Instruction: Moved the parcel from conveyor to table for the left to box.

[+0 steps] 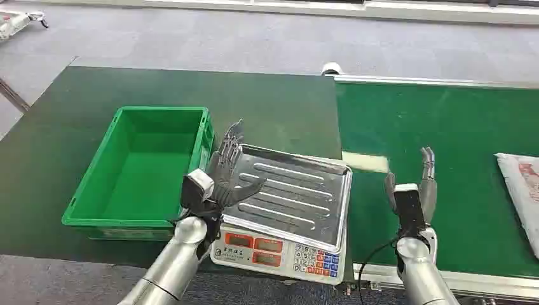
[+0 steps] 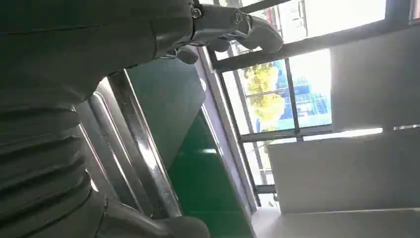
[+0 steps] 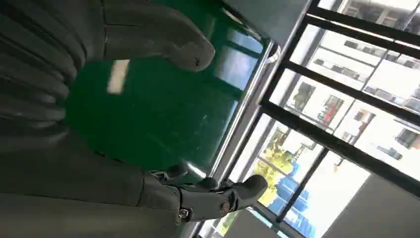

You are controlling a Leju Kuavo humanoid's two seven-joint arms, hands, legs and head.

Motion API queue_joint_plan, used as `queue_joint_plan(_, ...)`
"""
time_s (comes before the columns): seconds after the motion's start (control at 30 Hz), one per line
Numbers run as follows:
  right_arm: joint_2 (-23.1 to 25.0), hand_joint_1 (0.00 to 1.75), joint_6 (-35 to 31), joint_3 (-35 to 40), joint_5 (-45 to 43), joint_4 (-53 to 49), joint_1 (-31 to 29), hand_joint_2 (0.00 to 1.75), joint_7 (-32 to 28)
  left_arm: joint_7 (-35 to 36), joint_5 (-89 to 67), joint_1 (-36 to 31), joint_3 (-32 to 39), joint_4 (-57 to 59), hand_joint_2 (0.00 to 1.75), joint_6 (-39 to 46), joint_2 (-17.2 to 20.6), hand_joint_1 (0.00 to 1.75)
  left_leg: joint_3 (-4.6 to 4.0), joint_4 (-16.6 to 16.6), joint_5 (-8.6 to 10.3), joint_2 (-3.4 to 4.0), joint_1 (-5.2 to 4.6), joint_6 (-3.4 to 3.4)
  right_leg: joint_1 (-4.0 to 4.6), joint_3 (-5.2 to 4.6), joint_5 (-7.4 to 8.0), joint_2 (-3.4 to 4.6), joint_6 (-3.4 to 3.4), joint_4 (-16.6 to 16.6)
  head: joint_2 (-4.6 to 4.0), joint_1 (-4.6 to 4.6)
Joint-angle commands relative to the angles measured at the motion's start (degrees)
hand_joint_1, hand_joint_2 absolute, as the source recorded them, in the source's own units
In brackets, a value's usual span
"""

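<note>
A white parcel (image 1: 522, 190) with red print lies on the green conveyor belt (image 1: 445, 133) at the far right edge of the head view, partly cut off. My right hand (image 1: 416, 190) is raised over the belt, left of the parcel and apart from it, fingers straight and holding nothing. My left hand (image 1: 224, 175) hovers with spread fingers over the left edge of the scale's metal tray (image 1: 299, 194), empty. The green box (image 1: 143, 168) stands open on the dark table (image 1: 63, 127) to the left. In the wrist views, the left hand (image 2: 74, 99) and the right hand (image 3: 74, 124) show extended fingers.
A weighing scale (image 1: 279, 251) with a keypad sits at the table's front edge between box and belt. The conveyor's metal rail (image 1: 432, 81) runs along its far side. Grey floor lies beyond. Windows fill the background of both wrist views.
</note>
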Motion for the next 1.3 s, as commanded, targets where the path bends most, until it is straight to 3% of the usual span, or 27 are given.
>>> queue_joint_plan(0.03, -0.1, 0.00, 1.2, 1.2, -1.0, 4.6, -2.8, 1.75, 0.2, 0.3, -0.2, -1.6, -0.8, 2.3, 1.75, -0.1, 1.0, 0.00, 0.13, -0.1, -0.03, 0.12, 0.02, -0.01, 0.04, 0.12, 0.01, 0.06, -0.05, -0.1, 0.00, 0.00)
queue_joint_plan(0.07, 0.1, 0.00, 2.3, 0.7, -1.6, 6.9, -3.5, 0.00, 0.2, 0.3, -0.2, -1.7, -0.6, 2.4, 1.75, 0.0, 1.0, 0.00, 0.20, -0.1, -0.03, 0.16, 0.04, -0.02, 0.06, 0.18, 0.02, 0.07, -0.07, -0.1, 0.00, 0.00)
queue_joint_plan(0.17, -0.5, 0.00, 4.3, 0.8, -1.8, 8.5, -4.4, 0.00, 0.2, 0.3, -0.2, -1.4, -0.7, 2.2, 1.75, -0.1, 1.1, 0.00, 0.15, -0.1, -0.02, 0.13, 0.02, -0.01, 0.03, 0.14, 0.02, 0.06, -0.05, -0.1, 0.00, 0.00)
queue_joint_plan(0.27, -2.2, 0.00, -1.1, 3.4, 3.8, 4.7, -4.4, 0.00, 0.2, 0.3, -0.2, -1.3, -0.6, 2.2, 1.75, 0.0, 1.3, 0.00, 0.13, -0.1, -0.03, 0.12, 0.03, -0.01, 0.04, 0.13, 0.02, 0.05, -0.05, -0.1, 0.00, 0.00)
queue_joint_plan(0.4, -2.5, 0.00, -1.6, 3.8, 4.4, 3.6, -4.4, 0.00, 0.2, 0.3, -0.2, -1.3, -0.6, 2.2, 1.75, -0.1, 1.3, 0.00, 0.03, 0.0, -0.02, 0.07, 0.00, 0.00, 0.01, 0.02, 0.00, 0.03, -0.03, 0.0, 0.00, 0.00)
queue_joint_plan(0.47, -3.3, 0.00, -7.3, 4.9, 10.0, 4.1, -4.9, 0.00, 0.2, 0.3, -0.4, -1.2, -0.5, 2.1, 1.75, 0.2, 1.6, 0.00, 0.07, 0.0, -0.02, 0.06, 0.01, 0.00, 0.02, 0.07, 0.00, 0.02, -0.04, 0.0, 0.00, 0.00)
queue_joint_plan(0.5, -1.8, 0.00, -8.3, -2.2, 21.9, 0.8, -3.7, 0.00, 1.4, 0.3, -0.4, -0.7, -0.3, 1.6, 1.75, 0.0, 1.7, 0.00, 0.17, -0.1, -0.04, 0.14, 0.04, -0.01, 0.06, 0.17, 0.02, 0.07, -0.06, -0.1, 0.00, 0.00)
queue_joint_plan(0.57, 1.6, 0.00, -8.3, -10.2, 35.8, -7.3, -0.5, 0.00, 5.3, 0.3, -0.6, -0.4, -0.2, 1.6, 1.75, -0.1, 1.7, 0.00, 0.04, 0.0, -0.02, 0.05, 0.00, -0.01, 0.01, 0.04, -0.01, 0.01, -0.03, 0.0, 0.00, 0.00)
queue_joint_plan(0.63, 2.7, 0.00, -8.3, -13.8, 42.4, -14.1, 1.9, 0.00, 8.8, 0.3, -0.7, -0.2, 0.0, 1.5, 1.75, -0.1, 1.7, 0.00, 0.04, 0.0, -0.02, 0.01, -0.01, -0.02, 0.00, 0.04, -0.03, -0.03, -0.05, 0.0, 0.00, 0.00)
queue_joint_plan(0.87, 3.6, 0.00, -8.3, -22.4, 50.2, -21.2, 4.0, 0.00, 17.6, 0.3, -1.2, 0.1, 0.2, 1.7, 1.75, -0.5, 1.7, 0.00, 0.00, 0.0, -0.01, -0.21, -0.01, 0.00, 0.00, 0.07, -0.06, -0.24, -0.02, 0.0, 0.00, 0.00)
queue_joint_plan(1.3, 1.1, 0.00, -8.1, -32.5, 56.9, -9.2, 0.1, 0.00, 28.5, 0.3, -1.6, 0.4, 0.6, 2.0, 1.75, -0.8, 1.3, 0.00, 0.17, -0.1, -0.02, -0.13, 0.01, -0.01, 0.03, 0.23, -0.02, -0.16, -0.05, -0.2, 0.00, 0.00)
